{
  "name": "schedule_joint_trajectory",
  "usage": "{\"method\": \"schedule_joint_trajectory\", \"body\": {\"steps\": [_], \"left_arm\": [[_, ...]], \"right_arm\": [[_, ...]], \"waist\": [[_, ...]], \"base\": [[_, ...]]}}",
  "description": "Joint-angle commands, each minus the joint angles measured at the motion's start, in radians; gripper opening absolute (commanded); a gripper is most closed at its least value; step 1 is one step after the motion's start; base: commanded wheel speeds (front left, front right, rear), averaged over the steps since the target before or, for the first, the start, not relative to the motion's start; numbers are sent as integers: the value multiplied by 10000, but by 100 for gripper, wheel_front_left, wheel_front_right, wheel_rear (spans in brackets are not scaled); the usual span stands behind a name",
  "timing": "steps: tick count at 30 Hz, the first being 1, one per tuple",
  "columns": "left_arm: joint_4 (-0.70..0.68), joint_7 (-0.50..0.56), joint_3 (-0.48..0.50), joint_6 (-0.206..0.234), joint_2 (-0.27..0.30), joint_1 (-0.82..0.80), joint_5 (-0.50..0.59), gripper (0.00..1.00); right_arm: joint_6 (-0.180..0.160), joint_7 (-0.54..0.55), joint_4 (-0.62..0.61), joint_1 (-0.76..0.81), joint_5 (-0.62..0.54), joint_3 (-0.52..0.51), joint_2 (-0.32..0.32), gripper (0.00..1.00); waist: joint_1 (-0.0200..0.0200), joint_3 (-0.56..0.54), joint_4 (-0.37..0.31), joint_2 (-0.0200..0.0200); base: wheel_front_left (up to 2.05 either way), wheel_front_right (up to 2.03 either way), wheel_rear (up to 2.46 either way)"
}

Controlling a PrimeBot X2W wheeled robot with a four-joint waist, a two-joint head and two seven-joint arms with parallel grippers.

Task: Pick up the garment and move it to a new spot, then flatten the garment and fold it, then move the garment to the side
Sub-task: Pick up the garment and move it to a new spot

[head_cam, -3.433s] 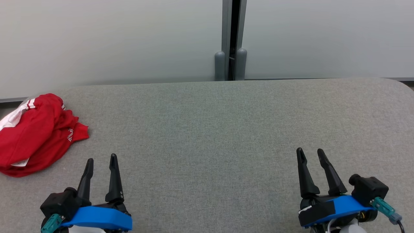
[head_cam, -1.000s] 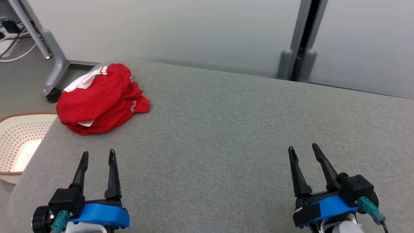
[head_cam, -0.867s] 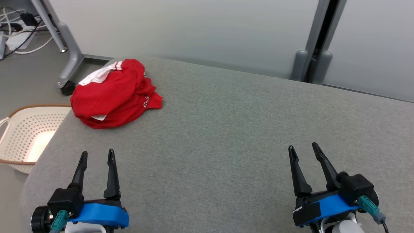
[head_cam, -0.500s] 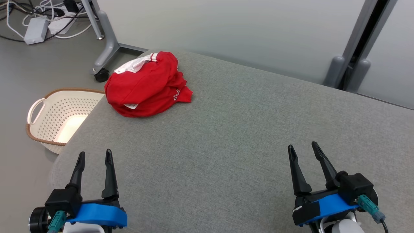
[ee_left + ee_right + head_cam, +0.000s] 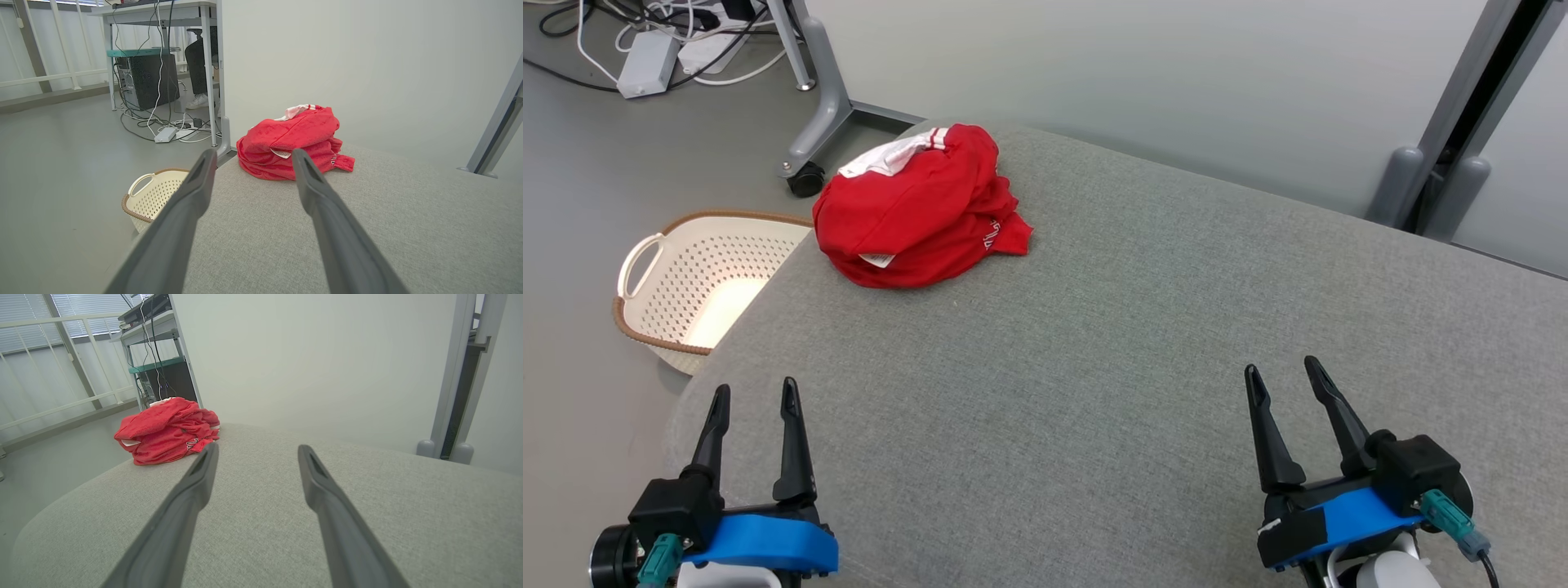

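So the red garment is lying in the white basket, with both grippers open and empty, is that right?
Not quite: the head view shows the garment on the table, not in the basket. The left gripper and right gripper are open and empty.

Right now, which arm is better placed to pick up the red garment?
Left. The red garment lies bunched near the far left corner of the table, ahead of the open left gripper; the open right gripper sits across it, probably needing a longer reach.
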Motion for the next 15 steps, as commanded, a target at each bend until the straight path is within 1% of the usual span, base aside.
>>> {"method": "schedule_joint_trajectory", "body": {"steps": [1, 3, 9, 13, 15], "left_arm": [[-11, -31, 38, 12, 40, -48, -38, 100], [-3, -31, 50, -8, 40, -173, -29, 100], [48, -31, 317, -269, 80, -998, 247, 100], [263, -31, 603, -515, 309, -2014, 411, 100], [404, -31, 757, -571, 435, -2565, 492, 100]], "right_arm": [[-3, -52, 22, -111, -67, 15, -3, 100], [-3, -52, 17, -147, -102, -1, -3, 100], [-3, -52, -101, -308, -252, -51, -5, 100], [-3, -53, -186, -526, -436, -48, -19, 100], [-3, -53, -246, -634, -529, -29, -42, 100]], "waist": [[0, 19, -41, 0], [0, 54, -127, 0], [0, 314, -465, 0], [0, 723, -841, 0], [0, 961, -1068, 0]], "base": [[0, 0, 0], [0, 0, 0], [0, 0, 0], [0, 0, 0], [0, 0, 0]]}}
